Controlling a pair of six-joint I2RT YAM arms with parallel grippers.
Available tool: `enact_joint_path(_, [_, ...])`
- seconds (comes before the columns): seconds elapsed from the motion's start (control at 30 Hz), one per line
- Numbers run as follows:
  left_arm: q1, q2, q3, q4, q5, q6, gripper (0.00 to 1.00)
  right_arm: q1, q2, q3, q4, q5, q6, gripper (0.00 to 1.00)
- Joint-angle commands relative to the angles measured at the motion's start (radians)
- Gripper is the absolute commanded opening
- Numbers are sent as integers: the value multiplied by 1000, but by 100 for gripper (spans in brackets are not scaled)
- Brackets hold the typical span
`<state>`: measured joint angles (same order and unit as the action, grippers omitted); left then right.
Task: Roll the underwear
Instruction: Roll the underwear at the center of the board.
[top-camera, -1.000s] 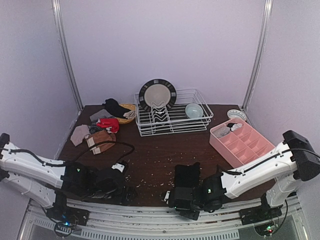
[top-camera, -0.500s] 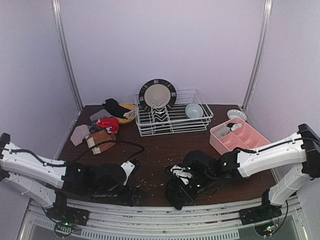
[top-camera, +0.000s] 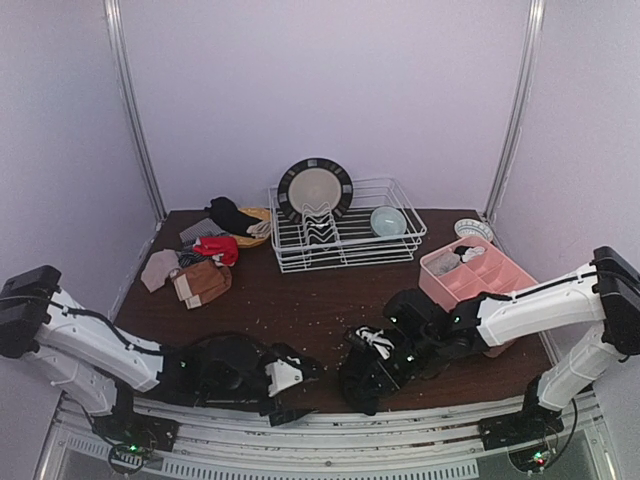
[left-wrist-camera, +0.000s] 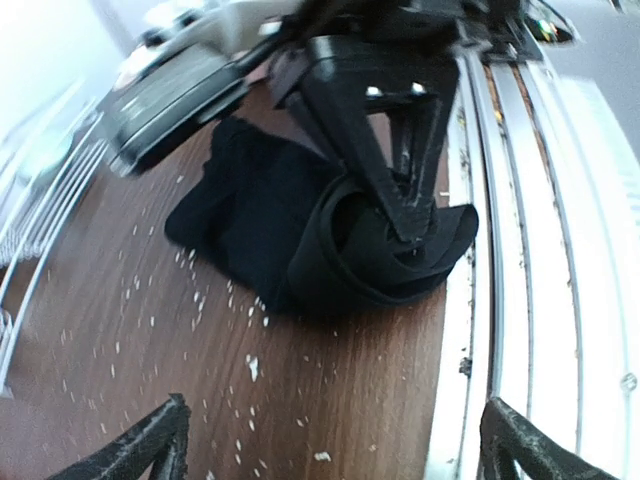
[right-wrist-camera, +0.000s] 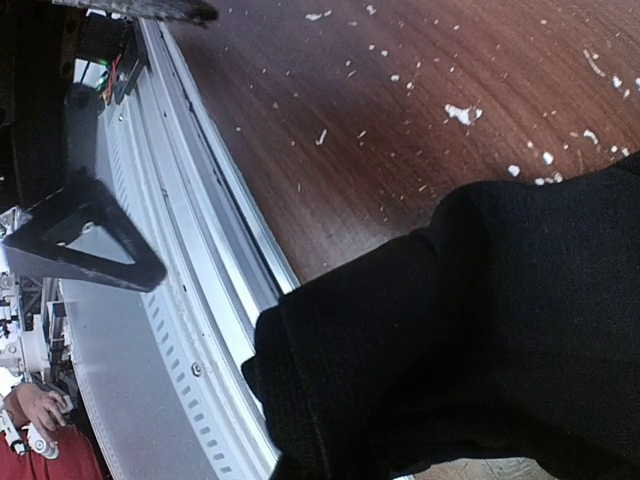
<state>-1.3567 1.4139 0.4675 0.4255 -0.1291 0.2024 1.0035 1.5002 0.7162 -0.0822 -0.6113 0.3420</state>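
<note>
A black underwear (top-camera: 350, 395) lies at the table's near edge, partly rolled into a coil (left-wrist-camera: 375, 250), with a flat tail toward the table's middle. My right gripper (top-camera: 364, 376) is on it. One of its fingers (left-wrist-camera: 400, 170) pokes into the coil. In the right wrist view the black cloth (right-wrist-camera: 470, 340) covers the jaws. My left gripper (top-camera: 298, 392) is open and empty just left of the roll, its fingertips (left-wrist-camera: 150, 445) wide apart. More underwear lies at the back left: red (top-camera: 217, 248), brown (top-camera: 203, 283) and beige (top-camera: 157, 268).
A white wire dish rack (top-camera: 345, 240) with a plate (top-camera: 315, 187) and a bowl (top-camera: 388, 220) stands at the back. A pink compartment tray (top-camera: 485, 288) sits at the right. White crumbs (left-wrist-camera: 250, 365) dot the wood. A metal rail (right-wrist-camera: 190, 330) runs along the near edge.
My left arm has swung right along the near edge, so its gripper now faces the roll. My right gripper has rolled the black underwear up and shifted a little right.
</note>
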Motion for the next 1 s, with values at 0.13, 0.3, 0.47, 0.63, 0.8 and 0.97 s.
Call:
enact_joint_path(0.13, [63, 225, 114, 208, 200, 369, 97, -23, 46, -57, 84, -73, -5, 0])
enact_joint_path(0.3, [88, 319, 189, 196, 281, 410, 97, -27, 39, -88, 122, -91, 20, 0])
enact_joint_path(0.47, [116, 374, 238, 180, 371, 432, 94, -34, 27, -100, 118, -90, 24, 0])
enact_joint_path(0.63, [116, 416, 298, 93, 435, 469, 88, -41, 22, -103, 122, -91, 31, 0])
enact_joint_path(0.8, [116, 453, 337, 44, 483, 486, 82, -43, 12, -107, 131, -100, 41, 0])
enact_joint_path(0.97, [116, 485, 369, -6, 500, 497, 73, -45, 2, -113, 134, -104, 44, 0])
